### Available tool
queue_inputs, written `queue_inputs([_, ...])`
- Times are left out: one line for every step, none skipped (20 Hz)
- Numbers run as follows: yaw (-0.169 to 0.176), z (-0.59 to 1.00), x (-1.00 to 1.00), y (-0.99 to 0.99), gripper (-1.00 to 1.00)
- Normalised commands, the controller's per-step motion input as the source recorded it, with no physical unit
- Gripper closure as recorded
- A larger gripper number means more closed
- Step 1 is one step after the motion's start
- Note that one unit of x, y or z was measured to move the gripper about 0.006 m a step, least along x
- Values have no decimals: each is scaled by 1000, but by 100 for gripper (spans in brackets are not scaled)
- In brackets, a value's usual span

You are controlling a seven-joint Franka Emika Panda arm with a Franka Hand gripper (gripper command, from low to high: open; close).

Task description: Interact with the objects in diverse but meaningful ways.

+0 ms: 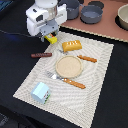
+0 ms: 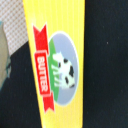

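Claw (image 1: pixel 50 35): hangs low at upper left of the exterior view, under the white wrist block, pointing down at the far corner of the placemat. Fingers largely hidden by the wrist housing. A yellow butter packet (image 1: pixel 50 38) sits right at the fingertips; cannot tell whether the claw is clamped on it or merely around it.

Wrist view: the butter packet (image 2: pixel 57 65) fills the frame, running lengthwise and a little tilted, with a red ribbon reading BUTTER and an oval picture of a cow. Dark table (image 2: pixel 107 60) beside it. Part of one finger seen at the left edge.

Arm: white Panda body (image 1: pixel 44 17) leans in from the top edge, wrist roughly vertical.

Outward, on the pale woven placemat (image 1: pixel 92 75):
- orange ridged bread loaf (image 1: pixel 71 46), just right of the claw, upper middle.
- round tan plate (image 1: pixel 68 66), centre of frame.
- wooden-handled knife (image 1: pixel 85 58), near the plate's upper right.
- fork (image 1: pixel 67 80), just below the plate, wooden handle toward the right.
- dark reddish-brown sausage (image 1: pixel 42 55), left of the plate.
- small pale blue carton (image 1: pixel 40 92), lower left corner of the mat.

Off the mat, top of frame: dark grey pot (image 1: pixel 91 14) on a brown board (image 1: pixel 107 27).
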Motion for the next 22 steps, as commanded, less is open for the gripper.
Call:
queue_inputs([-43, -397, 0, 0, 100])
queue_inputs([-40, -397, 0, 0, 100])
queue_inputs([-38, -386, 0, 0, 100])
queue_inputs([-36, -351, 11, 0, 100])
queue_inputs([-33, -311, 0, 0, 100])
queue_inputs([-33, -314, 0, 0, 100])
queue_inputs([-32, -323, 0, 0, 100])
queue_inputs([-32, -377, 0, 0, 100])
queue_inputs([-29, -400, 0, 0, 100])
queue_inputs([-27, -406, 0, 0, 100])
queue_inputs([-23, -411, 0, 0, 100])
queue_inputs([-17, -380, 0, 0, 100])
queue_inputs([-12, -354, 0, 0, 100])
queue_inputs([-9, -291, 0, 0, 100])
queue_inputs([-6, -100, 14, 0, 100])
queue_inputs([-18, 163, 46, -20, 100])
queue_inputs([-28, 729, 3, -14, 100])
queue_inputs([-32, 1000, 263, -3, 100])
queue_inputs([-46, 1000, 429, 0, 100])
queue_inputs([-34, 1000, 366, 0, 100])
queue_inputs([-33, 1000, 357, -157, 100])
queue_inputs([-34, 1000, 389, -311, 100])
